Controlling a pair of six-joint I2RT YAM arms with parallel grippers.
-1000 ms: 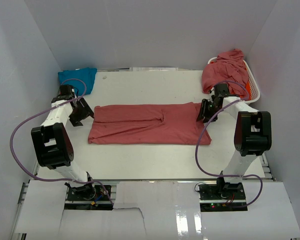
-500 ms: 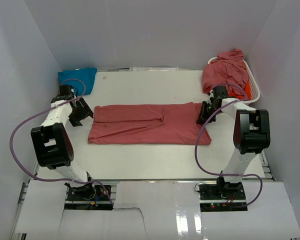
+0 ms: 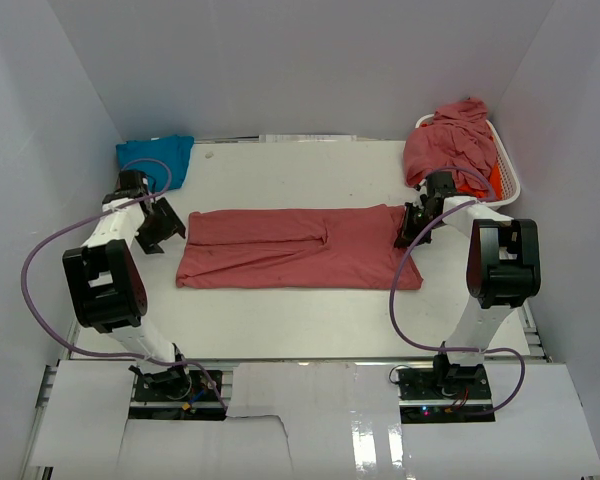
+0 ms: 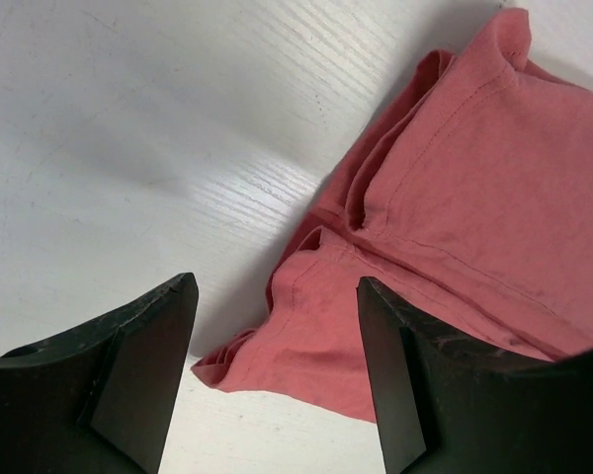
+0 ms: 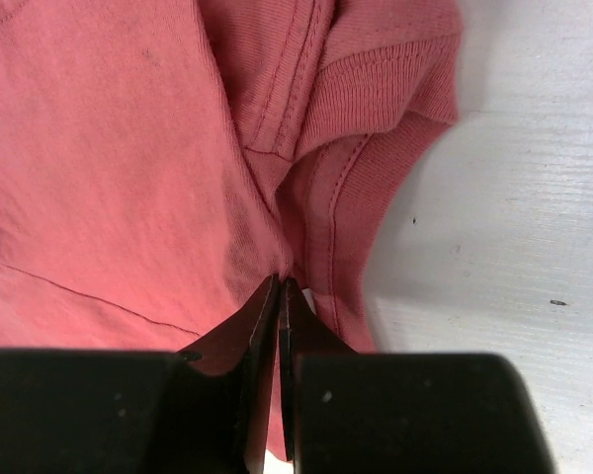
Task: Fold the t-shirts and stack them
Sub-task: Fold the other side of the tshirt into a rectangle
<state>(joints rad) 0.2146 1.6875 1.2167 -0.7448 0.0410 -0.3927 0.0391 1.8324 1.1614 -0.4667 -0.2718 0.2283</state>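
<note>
Overhead, you look down on a white bench (image 3: pixel 280 180) with pale grey walls around it. One rose-red t-shirt (image 3: pixel 300 247) lies flat across the middle of the frame, folded into a long band running left to right.

Your left pincer (image 3: pixel 163 222) sits just off the band's left end, at the left centre of the frame. In the left wrist view its two dark fingers (image 4: pixel 138 365) stand wide apart at the bottom edge and hold nothing. A rumpled corner of the shirt lies on the bench between and beyond them.

Your right pincer (image 3: pixel 412 222) is at the band's right end, right of centre. In the right wrist view its jaws are pressed together at the bottom centre, pinching a fold of the red cloth beside a ribbed hem. Bare bench shows to the right.

A turquoise t-shirt (image 3: pixel 157 158) lies folded in the upper left corner of the bench, well apart from the band. In the upper right, a heap of rose-red t-shirts (image 3: pixel 450 145) spills over a white slatted basket (image 3: pixel 510 185). A bit of an orange t-shirt (image 3: pixel 494 178) shows at the basket's near side.
</note>
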